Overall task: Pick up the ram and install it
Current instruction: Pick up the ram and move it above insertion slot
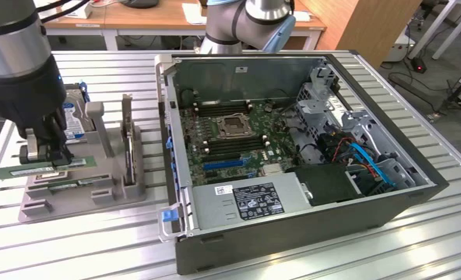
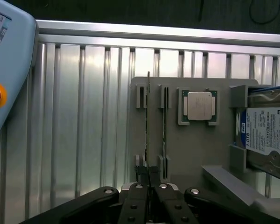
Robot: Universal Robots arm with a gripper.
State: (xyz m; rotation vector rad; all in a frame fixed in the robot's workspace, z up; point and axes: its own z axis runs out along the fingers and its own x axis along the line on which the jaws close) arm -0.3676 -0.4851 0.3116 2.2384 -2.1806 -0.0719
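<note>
The jaws are pinched almost shut on the ram (image 1: 11, 170), holding it edge-up just above the grey holder (image 1: 74, 195) on the counter (image 1: 74, 245). It looks slightly tilted, so the stick may pivot in so narrow a grip. It may also clip the second stick (image 2: 164, 121) slotted just beside it.

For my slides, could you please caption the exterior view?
The gripper, shut on the ram at the grey parts holder, with the open computer case on the exterior view's right.
</note>
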